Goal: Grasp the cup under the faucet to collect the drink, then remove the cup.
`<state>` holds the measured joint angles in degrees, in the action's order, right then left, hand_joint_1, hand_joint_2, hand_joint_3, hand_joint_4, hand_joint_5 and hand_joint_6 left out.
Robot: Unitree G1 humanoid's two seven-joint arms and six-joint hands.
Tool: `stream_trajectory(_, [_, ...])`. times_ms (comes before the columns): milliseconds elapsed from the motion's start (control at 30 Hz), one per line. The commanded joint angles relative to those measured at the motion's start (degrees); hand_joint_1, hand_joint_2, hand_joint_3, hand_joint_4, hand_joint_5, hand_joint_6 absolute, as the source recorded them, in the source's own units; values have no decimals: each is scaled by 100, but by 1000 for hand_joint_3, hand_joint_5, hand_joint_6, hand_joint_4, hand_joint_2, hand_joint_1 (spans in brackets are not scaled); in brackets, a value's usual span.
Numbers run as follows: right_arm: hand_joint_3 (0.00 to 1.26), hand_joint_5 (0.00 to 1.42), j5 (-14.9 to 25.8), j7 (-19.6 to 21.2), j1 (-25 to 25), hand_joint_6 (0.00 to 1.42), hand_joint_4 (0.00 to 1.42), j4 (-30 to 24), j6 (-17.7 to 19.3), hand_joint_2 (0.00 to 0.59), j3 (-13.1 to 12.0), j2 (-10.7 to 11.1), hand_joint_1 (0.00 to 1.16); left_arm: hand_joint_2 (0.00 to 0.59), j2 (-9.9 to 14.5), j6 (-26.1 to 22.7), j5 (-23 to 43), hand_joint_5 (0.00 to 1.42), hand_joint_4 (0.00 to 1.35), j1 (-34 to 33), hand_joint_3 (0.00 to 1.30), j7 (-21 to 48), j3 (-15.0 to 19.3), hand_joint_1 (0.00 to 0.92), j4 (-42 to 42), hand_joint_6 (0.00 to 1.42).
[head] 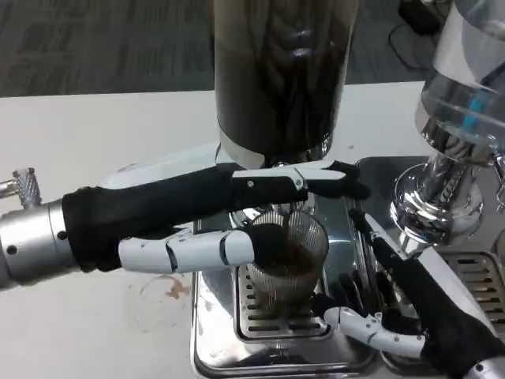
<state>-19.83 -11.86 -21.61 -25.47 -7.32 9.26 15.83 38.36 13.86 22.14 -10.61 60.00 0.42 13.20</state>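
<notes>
A clear ribbed cup [289, 264] with dark drink in its bottom stands on the metal drip grate [272, 322] under the dispenser's faucet [286, 207]. My left hand [205, 225] reaches in from the left. Its upper fingers [316, 180] lie along the faucet lever above the cup's rim, and a lower finger hovers above the cup's left rim. My right hand [387, 312] comes in low from the right, fingers spread around the cup's base on its right side; a firm grip cannot be told.
The dark drink tank [282, 79] towers behind the cup. A second dispenser with a clear tank [465, 95] and chrome base stands at the right over its own grate [481, 272]. A brown stain [170, 290] marks the white table at the left.
</notes>
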Motion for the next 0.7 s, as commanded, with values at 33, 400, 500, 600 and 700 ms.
stream_trajectory(33, [0,0,7,82,-45,0,0,-103,67,177,-9,-27,612,289,113,-91,-32,70,0,145,128,98,-1,0,24,5])
stream_trajectory(400, [0,0,189,-89,215,0,0,89,121,185,85,12,621,268,72,-83,-137,70,0,442,127,-329,278,0,105,9])
stream_trajectory(500, [0,0,215,-77,238,0,0,119,144,187,94,16,641,267,92,-106,-156,71,0,495,127,-404,297,0,163,14])
stream_trajectory(600, [0,0,253,-92,292,0,0,183,165,187,112,17,647,268,111,-122,-178,75,0,521,127,-462,317,0,193,17])
stream_trajectory(700, [0,0,293,-93,291,1,0,191,172,187,100,21,649,268,106,-103,-252,76,0,548,127,-613,427,0,159,18])
